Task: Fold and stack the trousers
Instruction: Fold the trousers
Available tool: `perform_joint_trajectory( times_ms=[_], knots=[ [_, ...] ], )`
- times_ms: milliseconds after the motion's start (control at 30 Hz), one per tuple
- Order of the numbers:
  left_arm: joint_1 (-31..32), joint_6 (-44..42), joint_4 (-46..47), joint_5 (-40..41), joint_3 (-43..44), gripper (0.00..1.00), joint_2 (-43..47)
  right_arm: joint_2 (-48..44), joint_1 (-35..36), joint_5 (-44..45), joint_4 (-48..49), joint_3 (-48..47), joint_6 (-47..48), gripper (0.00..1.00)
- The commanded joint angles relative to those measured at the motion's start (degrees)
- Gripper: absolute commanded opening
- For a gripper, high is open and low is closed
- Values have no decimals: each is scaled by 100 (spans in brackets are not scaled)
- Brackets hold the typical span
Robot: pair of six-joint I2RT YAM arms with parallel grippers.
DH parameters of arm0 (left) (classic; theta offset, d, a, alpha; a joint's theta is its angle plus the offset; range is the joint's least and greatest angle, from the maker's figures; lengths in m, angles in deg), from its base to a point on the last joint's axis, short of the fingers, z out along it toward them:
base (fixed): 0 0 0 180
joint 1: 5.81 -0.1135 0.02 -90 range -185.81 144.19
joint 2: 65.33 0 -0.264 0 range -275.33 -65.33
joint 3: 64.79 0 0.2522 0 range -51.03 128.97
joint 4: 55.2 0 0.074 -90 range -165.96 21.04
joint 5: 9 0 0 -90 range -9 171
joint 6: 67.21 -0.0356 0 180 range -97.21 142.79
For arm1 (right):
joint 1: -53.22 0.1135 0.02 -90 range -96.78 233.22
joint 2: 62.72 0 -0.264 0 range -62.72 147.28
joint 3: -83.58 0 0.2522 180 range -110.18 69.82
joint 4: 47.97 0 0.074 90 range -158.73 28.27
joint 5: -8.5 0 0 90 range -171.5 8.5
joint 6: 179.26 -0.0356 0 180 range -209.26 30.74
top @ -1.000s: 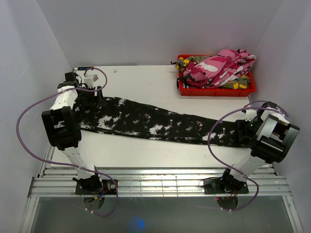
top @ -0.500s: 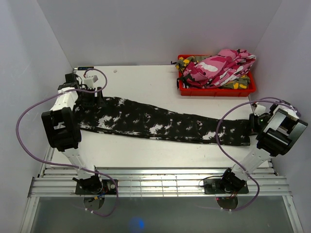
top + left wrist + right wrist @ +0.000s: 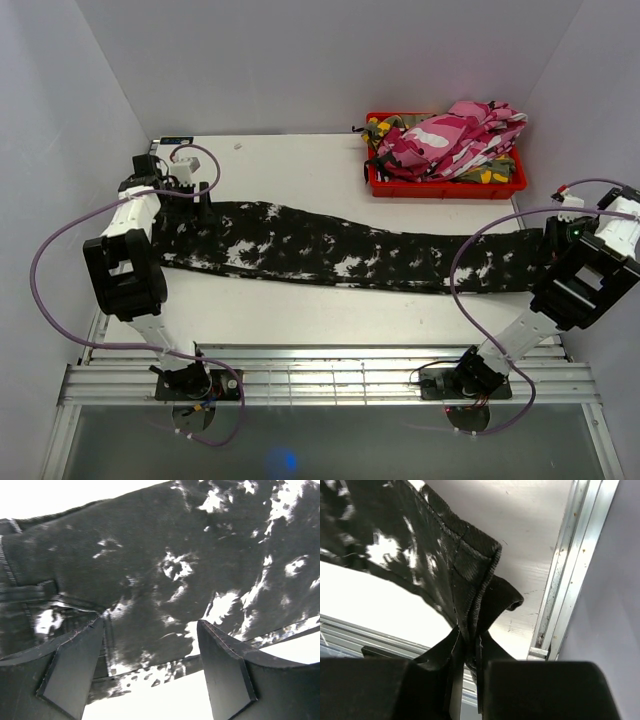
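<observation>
The black trousers with white splotches (image 3: 320,245) lie stretched in a long band across the table, waist end at the left. My left gripper (image 3: 190,195) hovers open over that waist end; in the left wrist view its fingers (image 3: 75,670) straddle the cloth (image 3: 165,580) near its edge, holding nothing. My right gripper (image 3: 552,245) is shut on the leg hem at the far right. In the right wrist view the bunched hem (image 3: 475,580) is pinched between the jaws of the right gripper (image 3: 470,650) and lifted off the table.
A red bin (image 3: 445,189) at the back right holds pink-white camouflage trousers (image 3: 450,135) over green-yellow camouflage ones (image 3: 385,128). The table's right metal rail (image 3: 570,580) and the wall lie close beside the right gripper. Purple cables loop from both arms.
The right gripper shut on the leg hem and pulled it right toward the wall, drawing the trousers out longer. The left gripper shifted slightly back and opened a little wider.
</observation>
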Motion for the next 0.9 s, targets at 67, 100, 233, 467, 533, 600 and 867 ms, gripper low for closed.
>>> perform_joint_trajectory(
  times_ms=[67, 100, 233, 467, 533, 600, 867],
  knots=[
    [-91, -53, -11, 109, -82, 87, 498, -766, 526, -1047, -33, -255, -687, 8],
    [-109, -53, -46, 65, -117, 87, 507, -889, 730, -1171, 108, -28, -906, 8],
    [-127, -19, -143, -5, -214, 87, 498, -1373, 1846, -1673, 1022, 255, -2128, 8],
    [-127, 8, -100, -5, -495, 86, 428, -1479, 3734, -2113, 2621, 606, -4088, 8],
    [-127, 8, -82, 30, -592, 85, 402, -1462, 4061, -2061, 3182, 695, -4721, 8],
    [-127, 8, -56, 91, -750, 84, 384, -1383, 4553, -1973, 3510, 748, -5186, 8],
    [-127, -1, 120, 170, -1146, 82, 358, -627, 6048, -1719, 4512, 449, -6040, 8]
  ],
)
